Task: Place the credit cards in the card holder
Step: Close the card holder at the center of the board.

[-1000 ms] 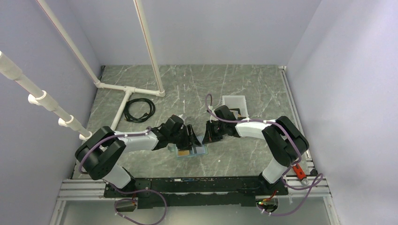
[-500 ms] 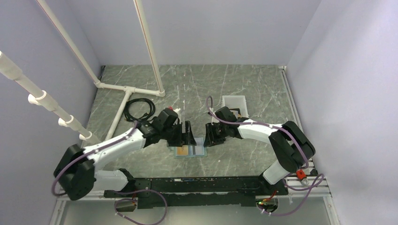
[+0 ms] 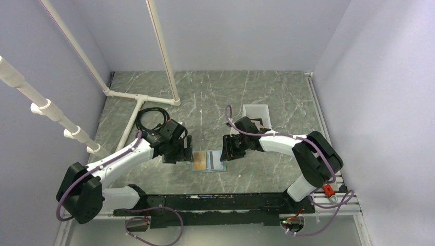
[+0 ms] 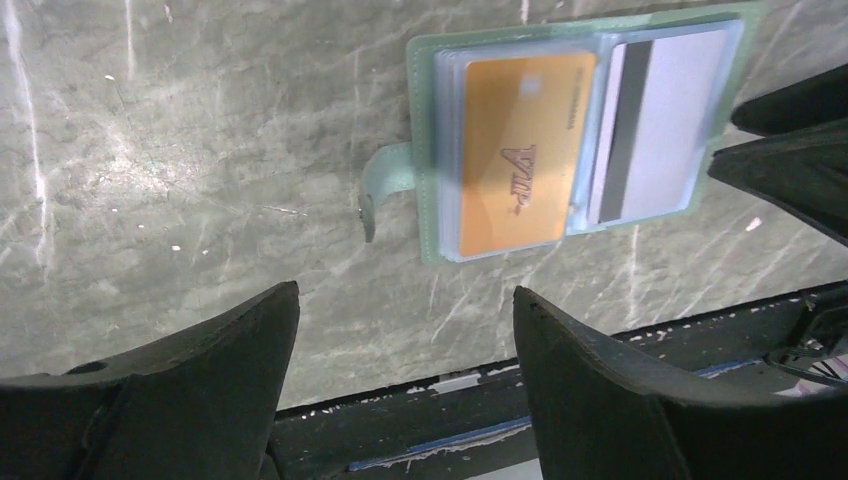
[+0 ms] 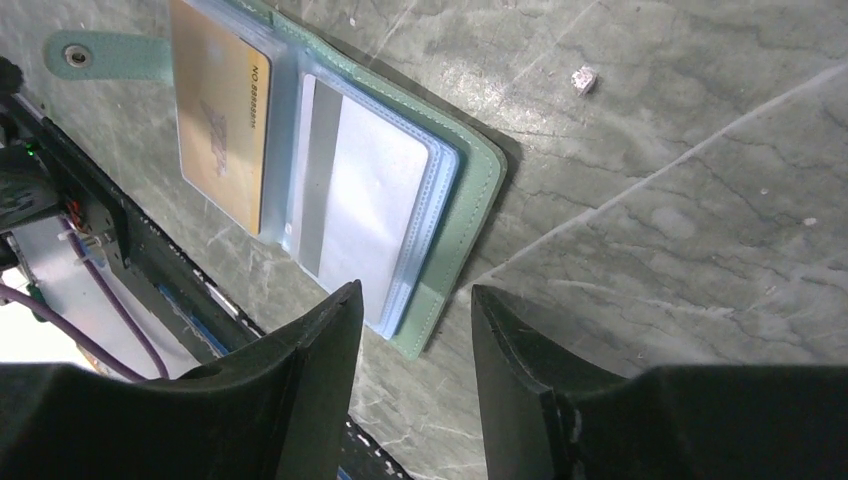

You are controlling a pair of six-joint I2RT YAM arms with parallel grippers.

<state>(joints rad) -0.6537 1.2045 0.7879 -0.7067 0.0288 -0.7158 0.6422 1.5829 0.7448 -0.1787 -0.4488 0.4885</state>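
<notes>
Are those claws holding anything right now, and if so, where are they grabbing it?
Nothing is held. The left gripper and the right gripper both stand open, and the card holder lies open on the table.

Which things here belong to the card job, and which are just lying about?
Belongs to the job: card holder, orange card, white card.
Just lying about: white bin, black cable, white pipe frame.
</notes>
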